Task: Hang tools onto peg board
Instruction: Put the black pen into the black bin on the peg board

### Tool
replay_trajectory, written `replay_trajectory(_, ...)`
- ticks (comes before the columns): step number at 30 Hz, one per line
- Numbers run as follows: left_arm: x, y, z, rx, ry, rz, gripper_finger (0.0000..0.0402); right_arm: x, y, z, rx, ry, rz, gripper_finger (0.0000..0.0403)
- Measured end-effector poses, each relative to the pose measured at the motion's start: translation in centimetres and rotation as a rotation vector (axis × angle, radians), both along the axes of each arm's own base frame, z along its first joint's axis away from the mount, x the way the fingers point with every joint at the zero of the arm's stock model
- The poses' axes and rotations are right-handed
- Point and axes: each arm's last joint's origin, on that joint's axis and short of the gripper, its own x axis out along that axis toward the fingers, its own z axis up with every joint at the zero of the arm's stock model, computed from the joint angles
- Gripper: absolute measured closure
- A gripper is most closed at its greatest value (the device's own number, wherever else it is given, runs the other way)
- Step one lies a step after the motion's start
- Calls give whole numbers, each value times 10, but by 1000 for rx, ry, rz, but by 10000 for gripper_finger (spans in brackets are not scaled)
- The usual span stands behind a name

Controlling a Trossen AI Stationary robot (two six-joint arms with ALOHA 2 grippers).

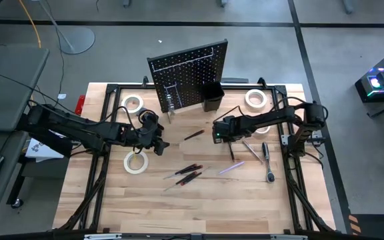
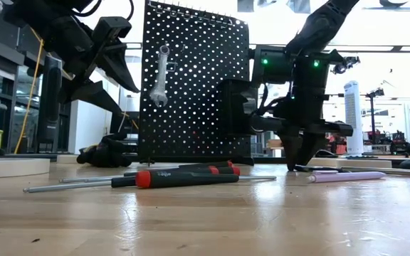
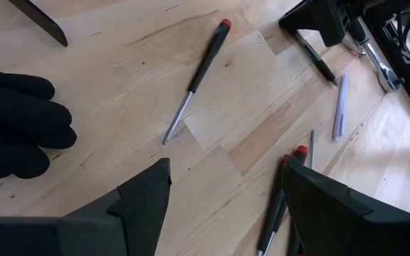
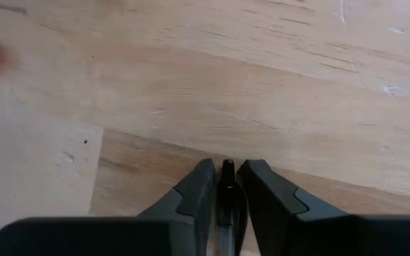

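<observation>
The light wooden plank surface (image 1: 199, 207) carries the upright black perforated peg board (image 1: 189, 73), which stands beyond both tools, a silver wrench (image 2: 161, 75) hanging on its face. The left tool (image 3: 223, 206) hovers released, fingers spread wide, above a red-capped slim screwdriver (image 3: 196, 80) lying just ahead of it. The right tool (image 4: 225, 186) is clenched around a thin black pen (image 4: 227, 178), low over the boards, a pale purple pen (image 1: 232, 167) lying near it.

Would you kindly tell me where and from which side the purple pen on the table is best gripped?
Grip the purple pen at mid-length, coming straight down from above. It lies flat on the table with bare wood on both long sides, so pincer fingers set across its slim body should fit either side.
</observation>
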Motion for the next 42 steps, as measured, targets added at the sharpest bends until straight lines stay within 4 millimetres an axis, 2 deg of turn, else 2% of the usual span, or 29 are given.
replay_trajectory(4,0,0,0,-2,0,-1,151,-4,2,-2,-2,21,22,393)
replay_trajectory(10,0,0,0,-1,1,-2,151,-5,6,1,-6,50,89,401)
replay_trajectory(15,0,0,0,10,7,-14,151,-8,12,17,8,54,145,403)
replay_trajectory(19,0,0,0,12,11,-16,151,-10,15,39,-8,-12,184,402)
replay_trajectory(27,-1,0,-1,20,18,-24,151,-28,21,92,-92,-192,208,402)
replay_trajectory(30,-1,0,-1,27,18,-30,151,-35,23,104,-47,-238,230,403)
replay_trajectory(36,0,0,-1,27,17,-32,151,-48,29,98,24,-91,281,394)
replay_trajectory(39,0,0,-1,25,15,-27,151,-46,30,89,21,-16,339,365)
replay_trajectory(42,0,0,-1,25,17,-27,151,-35,28,76,12,12,410,316)
